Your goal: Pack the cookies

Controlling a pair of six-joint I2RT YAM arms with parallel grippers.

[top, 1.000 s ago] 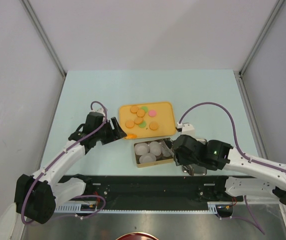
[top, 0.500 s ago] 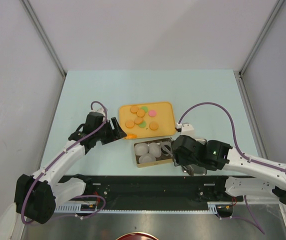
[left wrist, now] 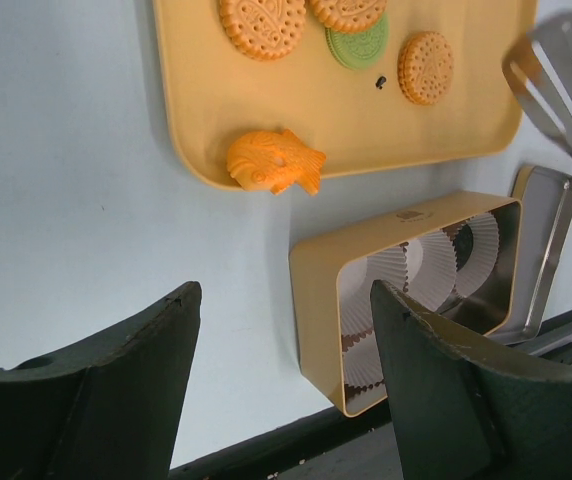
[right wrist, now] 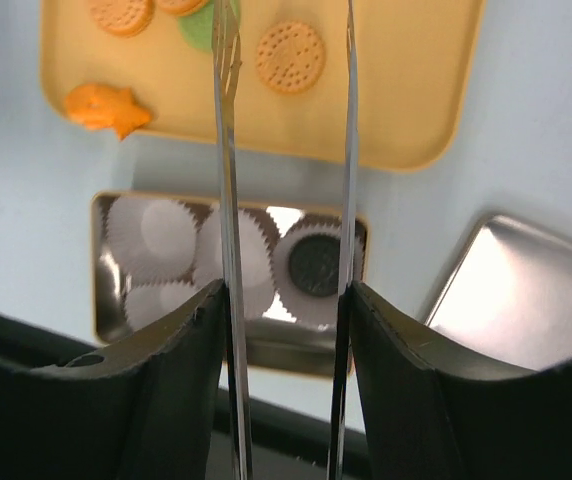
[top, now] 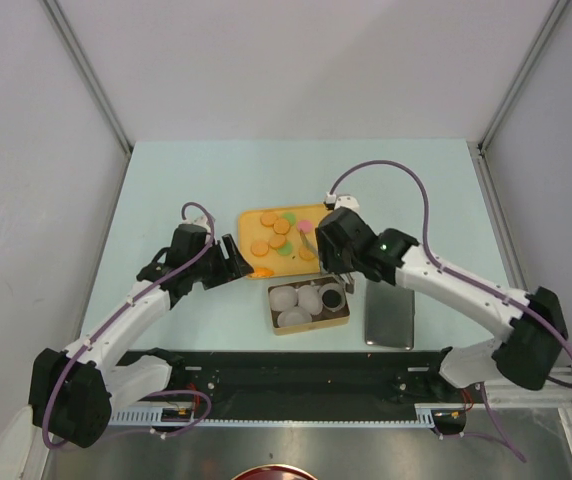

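Orange [top: 276, 241], green [top: 284, 250] and pink [top: 306, 226] cookies lie on the yellow tray [top: 251, 225]. A black cookie [right wrist: 316, 263] lies in the right paper cup of the open tin [top: 308, 322]. My right gripper [right wrist: 286, 290] is shut on metal tongs [right wrist: 228, 150], whose arms are apart and empty. It hovers over the tin's right end [top: 336, 272], with the tongs reaching over the tray. My left gripper [left wrist: 284, 290] is open and empty, left of the tin [top: 238, 262].
An orange fish-shaped piece [left wrist: 274, 162] lies on the tray's near left corner. The other paper cups [right wrist: 156, 232] in the tin show nothing in them. The tin's silver lid [top: 390, 317] lies on the table right of the tin.
My right arm swung from the near right of the tin up over the tray's right end. A black cookie now shows in the tin's right cup. The left arm has not moved.
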